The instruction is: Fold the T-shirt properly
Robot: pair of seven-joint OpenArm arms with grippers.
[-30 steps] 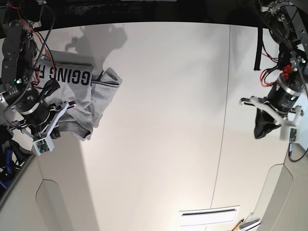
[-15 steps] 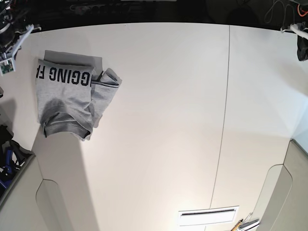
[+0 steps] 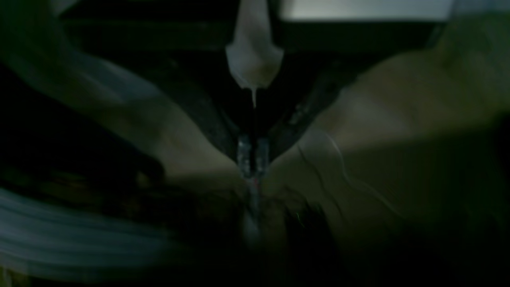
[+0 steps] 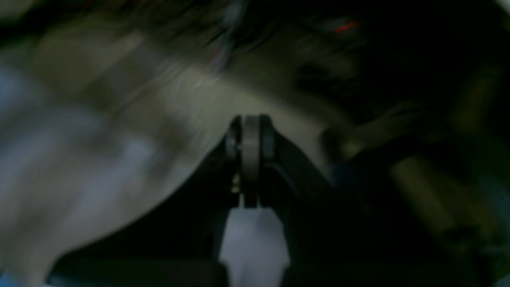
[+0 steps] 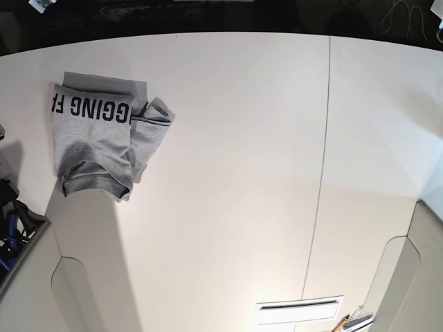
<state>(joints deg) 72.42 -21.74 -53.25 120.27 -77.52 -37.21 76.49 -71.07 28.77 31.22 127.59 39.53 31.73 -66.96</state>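
The T-shirt [image 5: 100,135] lies as a folded light-grey bundle at the far left of the white table [image 5: 235,173]. Black block lettering shows along its top edge, and a loose flap sticks out on its right side. Neither arm reaches over the table in the base view. In the dark, blurred left wrist view, my left gripper [image 3: 253,157] is shut with its fingers pressed together and nothing between them. My right gripper [image 4: 250,135] is likewise shut and empty in the right wrist view. Neither wrist view shows the T-shirt.
A thin seam [image 5: 322,173] runs down the table right of centre. A white slotted plate [image 5: 301,310] sits near the front edge. Dark gear [image 5: 10,225] stands off the table's left edge. Both wrist views show only blurred, dim surroundings.
Both arms have pulled back and up out of the base view since a second ago. The T-shirt has stayed where it lay.
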